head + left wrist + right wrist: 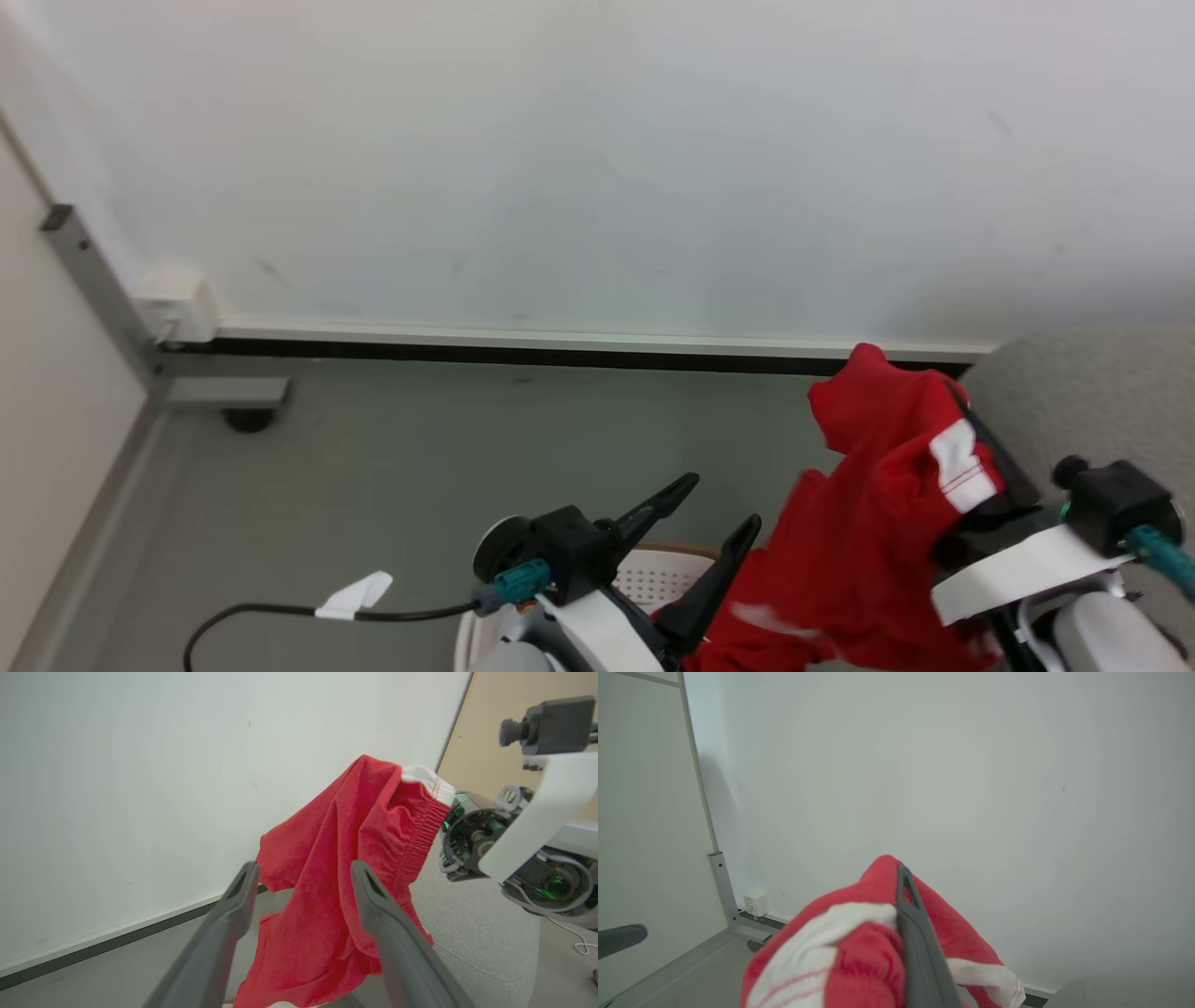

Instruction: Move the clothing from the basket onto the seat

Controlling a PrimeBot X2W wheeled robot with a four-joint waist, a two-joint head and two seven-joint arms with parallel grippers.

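The red garment [868,523] hangs in the air at about 4 o'clock in your head view. It is bunched at its top and drapes down from there, with its lower end running off the bottom edge, so you can't tell whether the hem is free of the basket. It hangs that way because the right gripper [903,882] alone carries it. That gripper's fingers are clamped tight on a fold by the gathered, white-edged band; one dark finger lies over the cloth and the other is buried beneath it. Gripping at the thick band looks sensible to me, since the rest can fall straight and the fabric is less likely to slide out. At 9 o'clock from the garment, the left gripper [721,504] has its fingers spread as wide as they go, with nothing between them, pointing up toward 1 o'clock. In the left wrist view the cloth hangs just beyond the tips, and you can't tell whether it brushes the nearer finger. The basket [653,571] sits at 7 o'clock from the garment, partly under the left wrist, and its contents are hidden. The seat [1102,401] lies at 2 o'clock, just beside the cloth, so the carry left to you looks short. Mind the trailing hem as you go.
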